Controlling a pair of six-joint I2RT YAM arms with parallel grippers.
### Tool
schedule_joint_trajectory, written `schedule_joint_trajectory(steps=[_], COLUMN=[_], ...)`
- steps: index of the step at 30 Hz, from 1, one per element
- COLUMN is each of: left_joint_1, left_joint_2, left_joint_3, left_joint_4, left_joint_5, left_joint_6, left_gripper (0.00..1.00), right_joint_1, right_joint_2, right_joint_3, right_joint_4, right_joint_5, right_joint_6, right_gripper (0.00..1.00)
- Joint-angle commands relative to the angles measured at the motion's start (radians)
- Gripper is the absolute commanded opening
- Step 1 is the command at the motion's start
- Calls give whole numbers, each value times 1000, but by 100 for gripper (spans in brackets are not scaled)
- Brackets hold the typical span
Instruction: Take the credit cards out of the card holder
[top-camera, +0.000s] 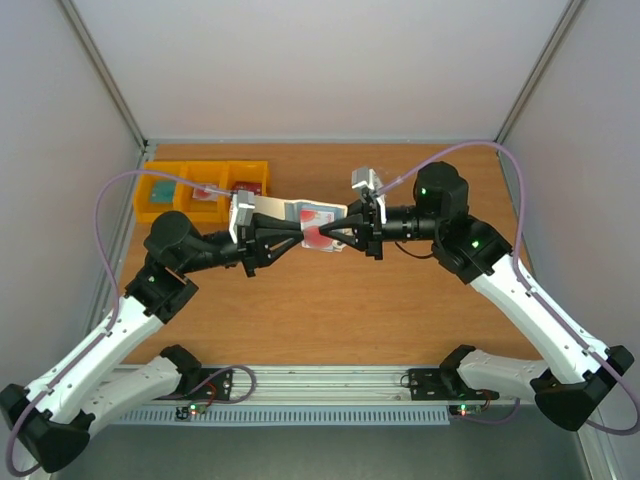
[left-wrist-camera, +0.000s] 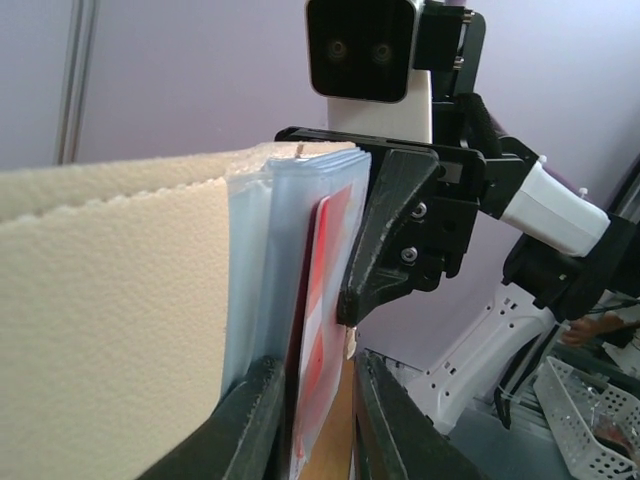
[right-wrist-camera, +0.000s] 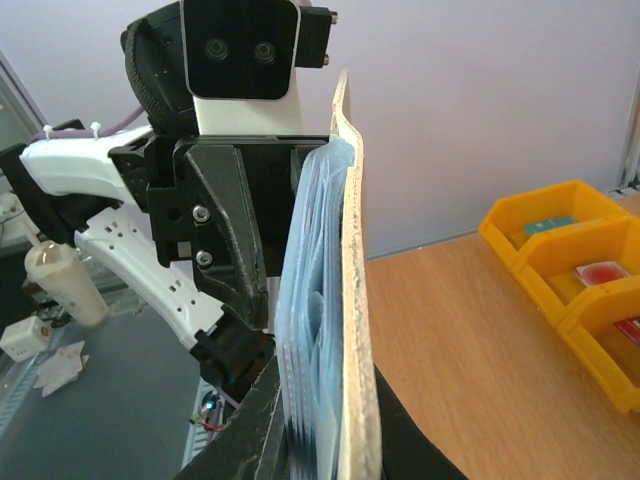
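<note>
Left wrist: pebbly card holder (left-wrist-camera: 110, 330) clenched in right claw (right-wrist-camera: 325, 430); left claw (left-wrist-camera: 318, 420) around credit card (left-wrist-camera: 325, 290), grip unclear.

In the left wrist view, the lower end of the whitish-pink plastic credit card (left-wrist-camera: 325, 290) with red marks runs off the bottom edge. Whether the left gripper (left-wrist-camera: 315, 370) presses it or stands just clear cannot be told. The right wrist view shows the cream-beige folding card holder (right-wrist-camera: 350, 250) edge-on, so the faces of its clear pockets (right-wrist-camera: 310, 300) are hidden, and the right gripper (right-wrist-camera: 322, 400) is cut off by the bottom edge. From above, both grippers' black fingers cross over the holder's middle, hiding where their tips touch. The contents of the yellow plastic bins (top-camera: 150, 200) at the far left are too small to name.
</note>
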Motion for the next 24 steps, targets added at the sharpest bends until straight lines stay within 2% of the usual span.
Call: schedule_joint_trajectory(steps=[1, 4, 6, 10, 14, 18, 21, 24], left_joint_1=[-65, -64, -55, -22, -19, 14, 25, 24], left_joint_2=[65, 61, 55, 22, 9, 30, 7, -20], left_joint_3=[-4, -31, -62, -165, -289, -393, -423, -433], left_joint_4=[77, 84, 75, 84, 136, 169, 200, 212], left_joint_5=[35, -5, -46, -71, -90, -110, -121, -76], left_joint_6=[24, -6, -48, -177, -166, -252, -199, -111], left_gripper=[18, 1, 0, 0, 0, 0, 1, 14], right_joint_1=[74, 65, 55, 46, 30, -4, -48, -73], right_joint_2=[77, 80, 80, 85, 96, 107, 115, 150], right_joint_3=[-14, -43, -94, -221, -339, -383, -411, -396], right_joint_4=[77, 98, 152, 195, 290, 220, 191, 153], right_joint_5=[-154, -177, -176, -135, -113, -77, -70, -22], right_joint_6=[-19, 35, 118, 262, 397, 409, 427, 458], right_gripper=[9, 10, 11, 11, 11, 6, 4, 3])
